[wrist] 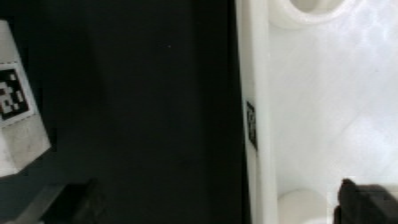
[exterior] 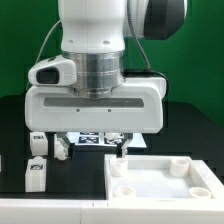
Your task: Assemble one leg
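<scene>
Three small white legs stand at the exterior view's left: one (exterior: 37, 143), one nearer the front (exterior: 35, 176), and one (exterior: 62, 148) close under my hand. The wrist view shows a tagged leg (wrist: 15, 100) at its edge, outside my fingers. My gripper (exterior: 93, 152) hangs low over the black table, open and empty. In the wrist view my gripper (wrist: 217, 205) straddles the rim of the large white panel (wrist: 329, 120). One dark fingertip (wrist: 71, 203) is over the table and the other is over the panel. No leg is between the jaws.
The large white panel (exterior: 160, 185) with raised rims and round corner sockets (wrist: 317, 8) fills the front right. A small tag (wrist: 251, 122) sits on its side wall. The marker board (exterior: 95, 140) lies under my hand, behind the fingers.
</scene>
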`<state>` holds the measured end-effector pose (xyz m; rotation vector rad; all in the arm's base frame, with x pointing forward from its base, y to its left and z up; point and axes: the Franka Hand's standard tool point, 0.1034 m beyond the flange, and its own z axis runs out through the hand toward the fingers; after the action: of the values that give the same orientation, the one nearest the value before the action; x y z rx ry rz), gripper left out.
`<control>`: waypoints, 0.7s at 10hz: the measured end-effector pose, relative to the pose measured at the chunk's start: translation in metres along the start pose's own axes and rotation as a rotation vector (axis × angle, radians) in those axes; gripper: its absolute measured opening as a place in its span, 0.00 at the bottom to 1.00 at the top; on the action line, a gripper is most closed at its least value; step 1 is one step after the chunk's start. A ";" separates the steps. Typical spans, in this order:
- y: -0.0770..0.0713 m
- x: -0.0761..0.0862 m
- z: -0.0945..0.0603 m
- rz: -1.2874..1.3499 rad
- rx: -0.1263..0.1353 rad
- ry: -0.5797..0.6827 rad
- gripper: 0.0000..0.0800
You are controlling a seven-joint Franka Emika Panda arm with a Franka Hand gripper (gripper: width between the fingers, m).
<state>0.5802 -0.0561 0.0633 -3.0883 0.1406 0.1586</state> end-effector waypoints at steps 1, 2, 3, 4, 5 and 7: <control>0.017 0.000 -0.008 -0.004 -0.013 -0.013 0.81; 0.030 0.002 -0.018 -0.009 -0.032 -0.005 0.81; 0.045 0.004 -0.018 -0.052 -0.049 0.005 0.81; 0.065 0.005 -0.011 -0.078 -0.060 0.018 0.81; 0.071 0.004 -0.005 -0.075 -0.060 0.020 0.81; 0.068 0.004 -0.005 -0.079 -0.060 0.019 0.81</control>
<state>0.5787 -0.1246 0.0649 -3.1492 0.0151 0.1325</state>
